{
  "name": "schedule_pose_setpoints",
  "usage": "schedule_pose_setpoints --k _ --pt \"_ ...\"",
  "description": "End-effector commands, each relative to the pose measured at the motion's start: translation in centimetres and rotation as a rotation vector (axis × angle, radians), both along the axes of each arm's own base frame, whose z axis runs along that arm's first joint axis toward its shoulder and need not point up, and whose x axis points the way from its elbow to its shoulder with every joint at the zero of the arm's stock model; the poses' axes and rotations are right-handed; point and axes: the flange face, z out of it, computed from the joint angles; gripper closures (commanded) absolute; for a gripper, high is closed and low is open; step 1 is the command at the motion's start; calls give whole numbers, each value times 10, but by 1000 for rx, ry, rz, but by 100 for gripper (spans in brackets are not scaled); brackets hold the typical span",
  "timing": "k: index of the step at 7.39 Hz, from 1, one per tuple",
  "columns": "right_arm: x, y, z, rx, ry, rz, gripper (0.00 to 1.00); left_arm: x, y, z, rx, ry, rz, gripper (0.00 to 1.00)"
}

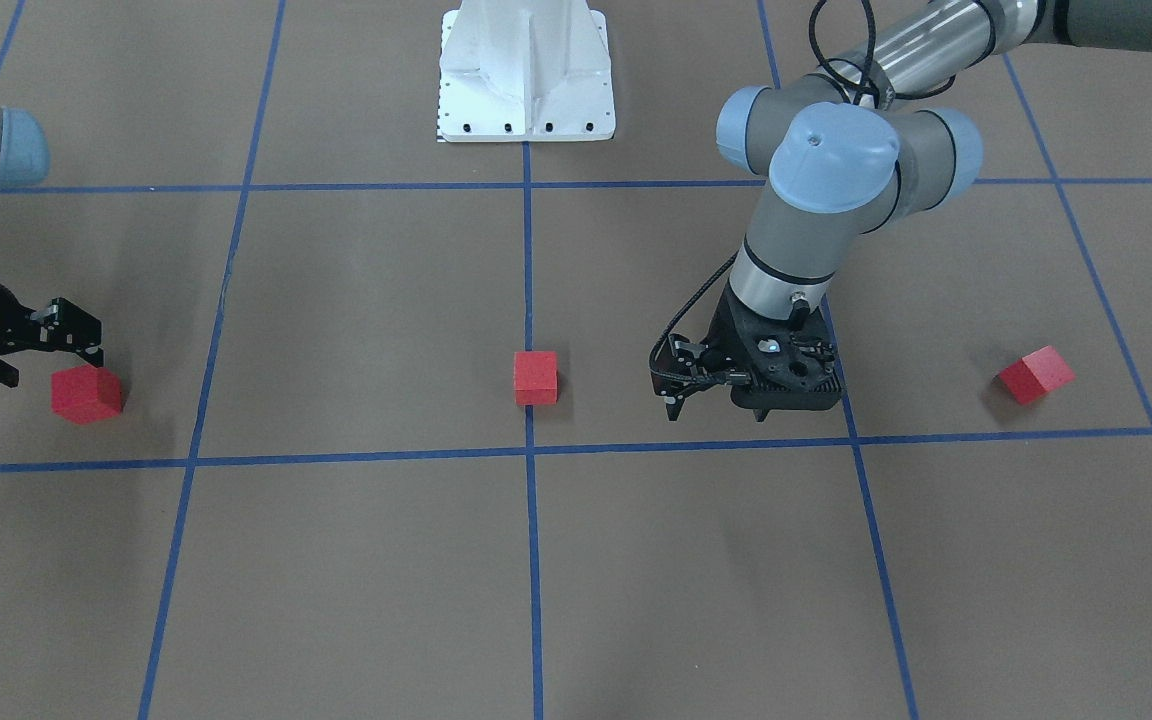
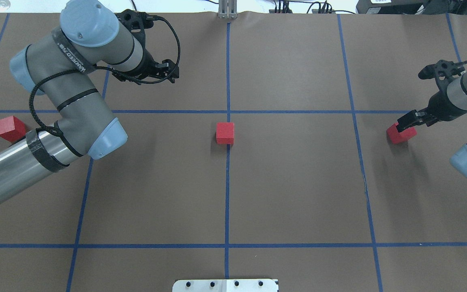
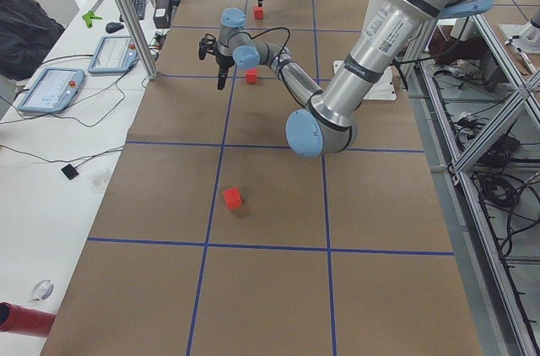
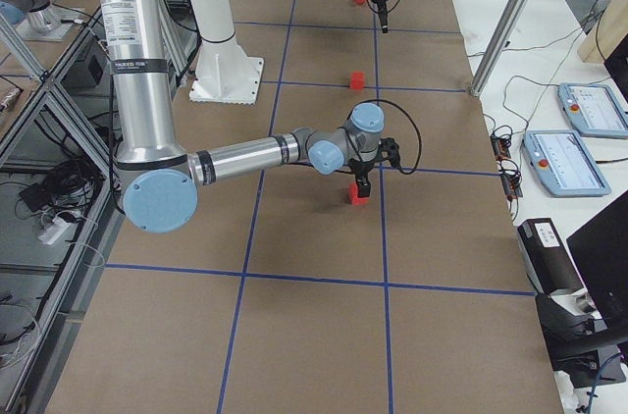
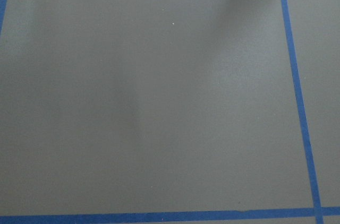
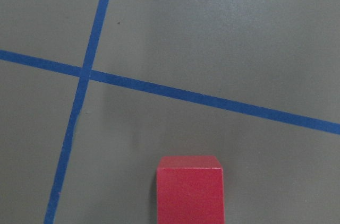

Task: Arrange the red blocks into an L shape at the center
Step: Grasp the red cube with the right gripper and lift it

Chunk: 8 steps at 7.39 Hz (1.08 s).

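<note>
Brown matte floor (image 2: 298, 182) gridded in blue tape (image 2: 298, 111) carries three red blocks (image 2: 225, 133) well apart, right gripper (image 2: 407, 123) spread at the right-edge one, left gripper (image 2: 174, 73) spread above bare floor, upper left.

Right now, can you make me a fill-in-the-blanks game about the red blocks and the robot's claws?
1. Count the red blocks: there are ___.
2. The middle block sits on a ___ tape line.
3. The left claw holds ___.
4. The other claw is close to the block on the robot's ___ side.

Missing words: three, blue, nothing, right.
</note>
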Motion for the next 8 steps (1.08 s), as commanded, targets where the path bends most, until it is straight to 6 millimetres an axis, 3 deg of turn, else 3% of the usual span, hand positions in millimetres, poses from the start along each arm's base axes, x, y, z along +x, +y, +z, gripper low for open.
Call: schedule_pose_setpoints --k 1,3,4,5,6,7,8 --pt "-22 4 17 -20 25 -34 1 -1 0 1 0 0 0 0" --pt "-31 -1 28 -25 58 -31 2 -1 0 1 0 0 0 0" --pt "-31 -2 19 -19 48 -24 41 -2 -1 1 0 0 -2 0" --pt "-31 -3 13 -12 41 -22 89 -2 -1 1 0 0 -3 0" --pt "-31 -2 7 -3 31 -25 100 -5 -2 8 -7 -7 -6 0" --pt "-26 -2 -19 26 3 -20 100 -11 -3 12 -4 -4 -12 0" --pt "-20 4 -65 27 -14 -23 100 -31 3 30 3 -10 8 0"
